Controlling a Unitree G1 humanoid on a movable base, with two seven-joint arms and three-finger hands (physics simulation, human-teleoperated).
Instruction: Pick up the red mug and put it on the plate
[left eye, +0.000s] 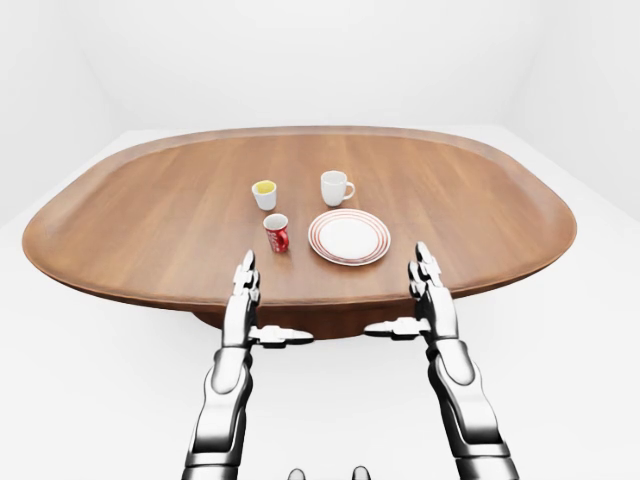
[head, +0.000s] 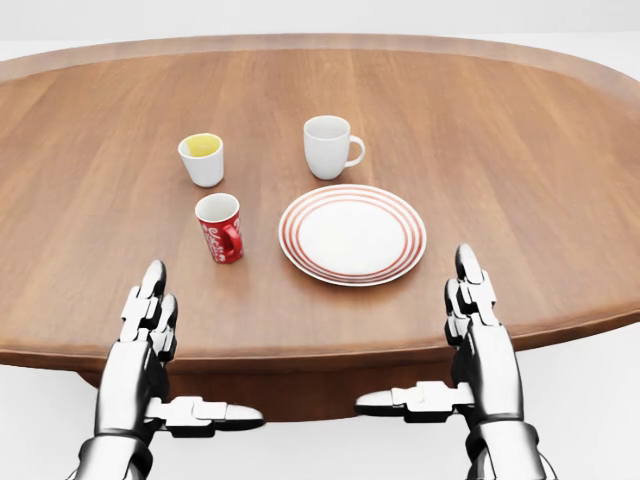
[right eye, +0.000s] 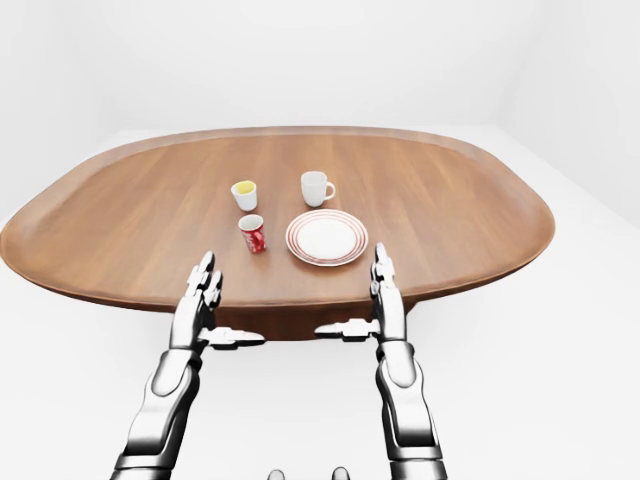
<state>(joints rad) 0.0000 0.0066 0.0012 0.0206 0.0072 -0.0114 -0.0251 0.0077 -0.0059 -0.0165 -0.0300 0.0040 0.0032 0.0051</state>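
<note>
Nearest me in the head view, my left hand (head: 150, 345) and right hand (head: 478, 335) hang at the table's (head: 520, 150) near edge, palms facing each other. Both are released: the fingers (head: 152, 300) point straight out toward the far side, and each thumb sticks inward toward the other hand, over the dark underside of the table. Neither hand touches anything I can see, and nothing sits between them.

Just past my left fingertips, a little toward the right, stands the red mug (head: 219, 227), upright on the wood, its handle turned toward the plate. It is apart from my fingers and apart from the plate.

The plate (head: 352, 234), white with red rings, lies flat just beside the mug on its right, roughly midway between my two hands and a bit farther out than the right fingertips.

Farther still, beyond the red mug, is a small white cup (head: 202, 159) with a yellow inside. Beyond the plate stands a white mug (head: 329, 146), handle to the right. Both are upright and near, not touching, the plate.
</note>
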